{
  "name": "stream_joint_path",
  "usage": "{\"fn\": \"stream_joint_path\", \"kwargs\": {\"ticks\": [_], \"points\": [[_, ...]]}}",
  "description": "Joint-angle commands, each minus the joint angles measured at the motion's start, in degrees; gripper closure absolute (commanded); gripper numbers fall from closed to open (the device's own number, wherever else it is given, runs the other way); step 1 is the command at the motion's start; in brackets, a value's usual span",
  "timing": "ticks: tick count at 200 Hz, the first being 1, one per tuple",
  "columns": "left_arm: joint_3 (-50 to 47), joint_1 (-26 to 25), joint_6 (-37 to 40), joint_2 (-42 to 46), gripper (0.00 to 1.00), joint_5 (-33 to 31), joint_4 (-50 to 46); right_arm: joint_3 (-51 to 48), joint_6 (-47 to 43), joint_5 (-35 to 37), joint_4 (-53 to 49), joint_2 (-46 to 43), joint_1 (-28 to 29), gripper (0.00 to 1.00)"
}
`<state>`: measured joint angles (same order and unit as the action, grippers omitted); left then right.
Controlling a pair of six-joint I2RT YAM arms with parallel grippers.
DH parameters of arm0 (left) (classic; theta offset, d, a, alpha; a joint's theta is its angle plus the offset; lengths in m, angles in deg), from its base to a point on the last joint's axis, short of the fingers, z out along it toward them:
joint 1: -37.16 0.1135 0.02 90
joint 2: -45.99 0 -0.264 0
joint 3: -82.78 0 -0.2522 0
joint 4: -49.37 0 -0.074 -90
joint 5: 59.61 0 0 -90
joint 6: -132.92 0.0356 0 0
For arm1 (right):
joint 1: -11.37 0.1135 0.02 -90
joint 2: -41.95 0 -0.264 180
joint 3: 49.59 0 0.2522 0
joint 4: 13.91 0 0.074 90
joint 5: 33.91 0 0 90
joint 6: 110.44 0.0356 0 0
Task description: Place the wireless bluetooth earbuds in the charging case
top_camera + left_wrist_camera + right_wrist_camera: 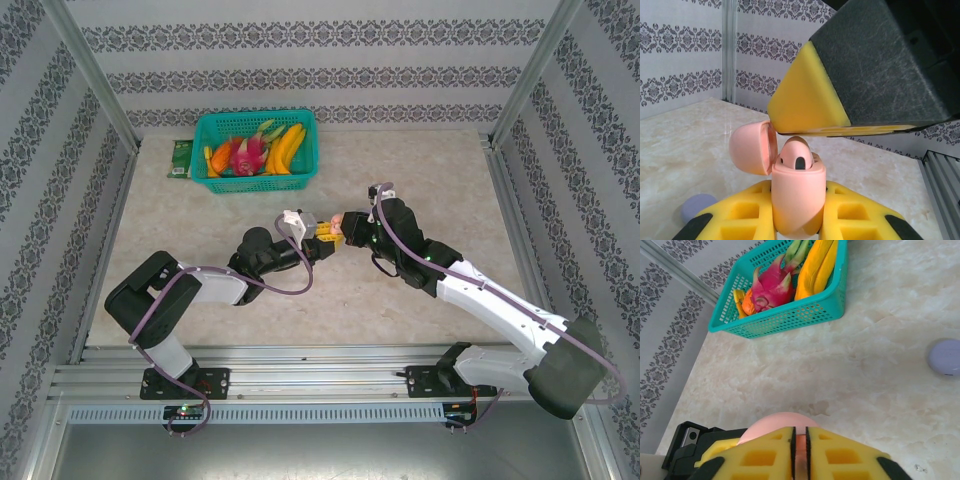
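The left end effector (799,220) is clamped on the pink case (797,195), which stands upright with its lid (752,147) swung open to one side. A pale pink bud (796,154) sits in the case's socket, long axis vertical and head proud of the rim. The right end effector (800,440), the nearer one, is directly above the bud. Its tips are almost together, and I cannot tell whether they pinch the bud. Seating it probably needs a straight downward press.

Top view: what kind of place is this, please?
Probably a robot test cell: a marble-look table boxed in by patterned panels on metal posts, with the left arm and right arm bolted to a rail at its near edge.
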<state>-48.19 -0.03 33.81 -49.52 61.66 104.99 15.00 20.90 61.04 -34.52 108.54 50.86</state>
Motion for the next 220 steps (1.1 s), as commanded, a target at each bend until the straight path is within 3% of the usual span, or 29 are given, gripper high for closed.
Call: {"fn": "stream_joint_path", "kwargs": {"ticks": [1, 40, 70, 142, 183, 220], "points": [[1.5, -1.0, -0.3, 0.9, 1.0, 0.6, 3.2, 0.1, 0.4, 0.8, 0.6, -2.1, -0.5, 0.79], [0.8, -1.0, 0.3, 0.5, 1.0, 0.3, 3.0, 1.1, -0.1, 1.6, -0.8, -4.8, -1.3, 0.7], [0.4, -1.0, 0.8, 0.5, 1.0, 0.8, 2.3, 3.0, -0.1, -1.4, -2.7, -4.2, -5.6, 0.68], [0.8, -1.0, 1.8, 1.5, 1.0, 3.3, -0.7, 20.5, -5.8, -18.9, -13.3, 13.7, -14.6, 0.7], [1.1, -1.0, 1.8, 2.2, 1.0, 3.2, -1.4, 27.6, -8.6, -24.8, -17.9, 22.9, -15.1, 0.75], [1.6, -1.0, 1.6, 2.1, 1.0, 1.8, -1.3, 27.2, -9.3, -26.8, -18.5, 24.9, -13.0, 0.78]]}}
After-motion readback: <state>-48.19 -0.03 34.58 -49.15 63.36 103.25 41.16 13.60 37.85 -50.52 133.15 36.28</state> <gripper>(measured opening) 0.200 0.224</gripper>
